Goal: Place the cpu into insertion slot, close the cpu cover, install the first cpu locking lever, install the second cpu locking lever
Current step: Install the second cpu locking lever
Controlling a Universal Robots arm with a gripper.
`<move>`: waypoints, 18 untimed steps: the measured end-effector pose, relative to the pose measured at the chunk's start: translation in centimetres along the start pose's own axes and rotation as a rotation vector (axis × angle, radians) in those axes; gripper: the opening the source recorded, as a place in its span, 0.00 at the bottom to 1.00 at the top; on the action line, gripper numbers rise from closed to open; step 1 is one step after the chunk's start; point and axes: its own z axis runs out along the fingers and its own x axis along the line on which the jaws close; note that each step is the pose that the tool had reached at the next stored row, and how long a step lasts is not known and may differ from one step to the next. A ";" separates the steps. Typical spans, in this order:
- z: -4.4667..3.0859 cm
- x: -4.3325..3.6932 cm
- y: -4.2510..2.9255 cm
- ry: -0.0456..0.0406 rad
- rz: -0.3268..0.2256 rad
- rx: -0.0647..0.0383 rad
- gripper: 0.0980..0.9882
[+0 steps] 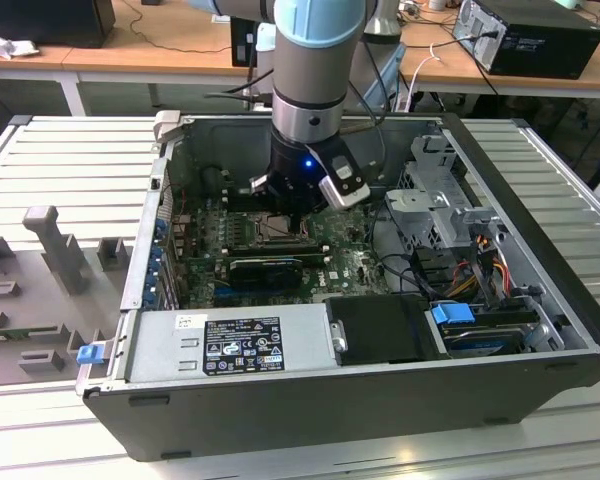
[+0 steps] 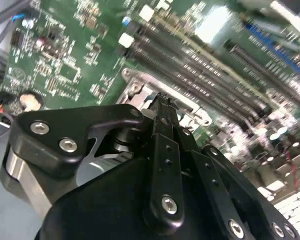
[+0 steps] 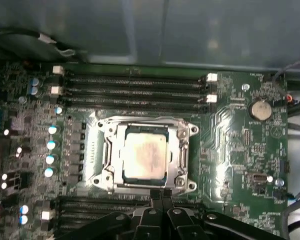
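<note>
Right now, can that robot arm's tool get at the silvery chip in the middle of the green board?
Probably yes. The tool sits at the socket's edge, beside the cpu, which shows through the cpu cover window with nothing lying above it.

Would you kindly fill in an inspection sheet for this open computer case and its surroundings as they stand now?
Surface: green motherboard inside the open dark computer case, which lies on a ribbed grey table.
Job's things: small square silvery-grey cpu sits in the square insertion slot; the silvery-metal windowed cpu cover lies closed around it.
Clutter: grey fixture blocks on the table at the exterior view's left.
Grippers: black gripper, fingers together, at the socket's edge.
Cables: black bundle and coloured leads at the exterior view's right.
Surroundings: wooden desks with a black box behind.
</note>
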 end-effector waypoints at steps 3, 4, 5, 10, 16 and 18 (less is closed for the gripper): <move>0.06 0.32 -0.17 -0.0007 -0.001 -0.021 0.01; 0.07 0.44 -0.23 -0.0006 -0.002 -0.022 0.01; 0.09 0.55 -0.32 -0.0005 -0.002 -0.022 0.01; 0.13 1.86 -0.57 -0.0002 -0.003 -0.022 0.01; 0.17 2.67 -1.02 0.0000 -0.006 -0.022 0.01; 0.16 2.83 -1.10 0.0000 -0.006 -0.022 0.01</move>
